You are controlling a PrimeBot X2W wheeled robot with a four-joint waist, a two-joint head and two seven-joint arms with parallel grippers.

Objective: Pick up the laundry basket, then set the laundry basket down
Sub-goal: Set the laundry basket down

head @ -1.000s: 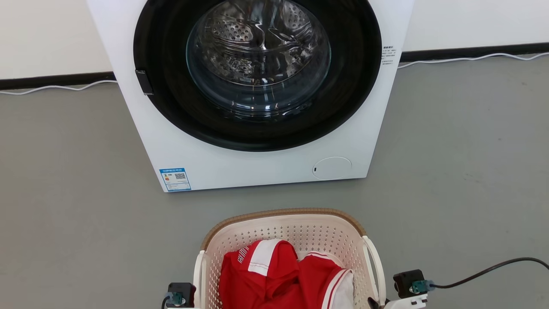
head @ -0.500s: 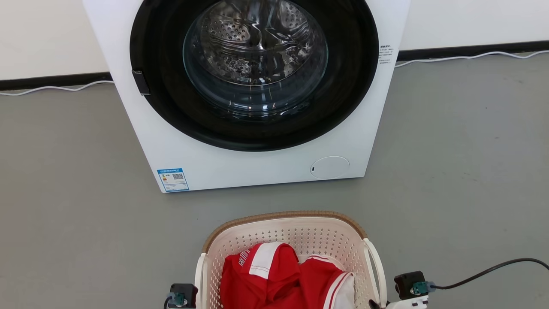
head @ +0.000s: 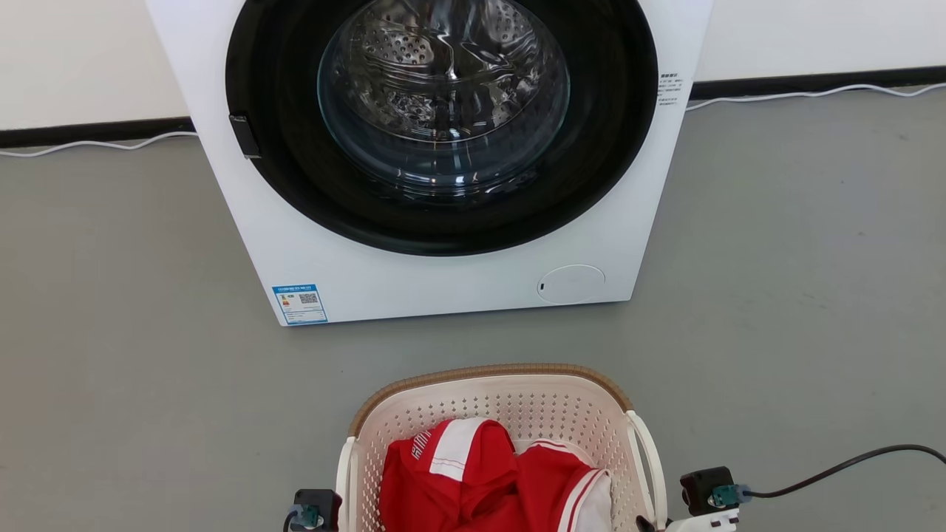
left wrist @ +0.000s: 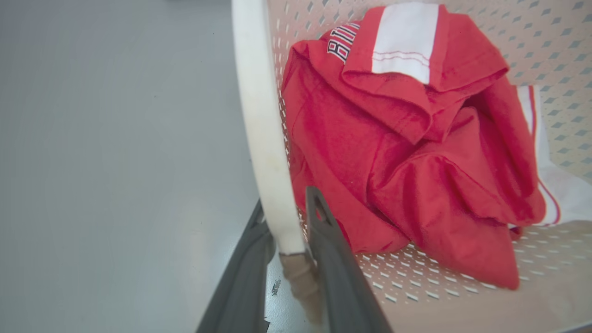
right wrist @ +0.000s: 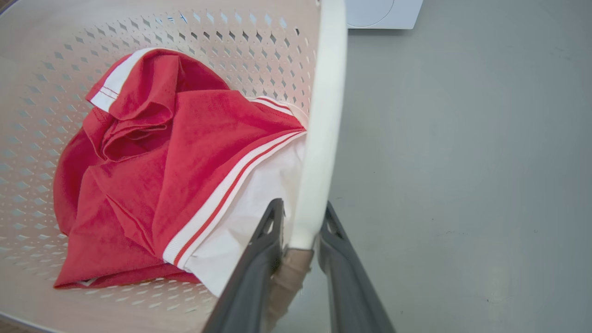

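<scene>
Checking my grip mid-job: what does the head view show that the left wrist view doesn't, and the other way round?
Head view, not left wrist: the washing machine straight ahead, its round door shut, and a blue label low on its front.
Left wrist, not head: the left pincer closed on the white loop handle, one finger on each side.
Both: the laundry basket, the red-and-white shirt crumpled inside it, and the grey floor.
</scene>
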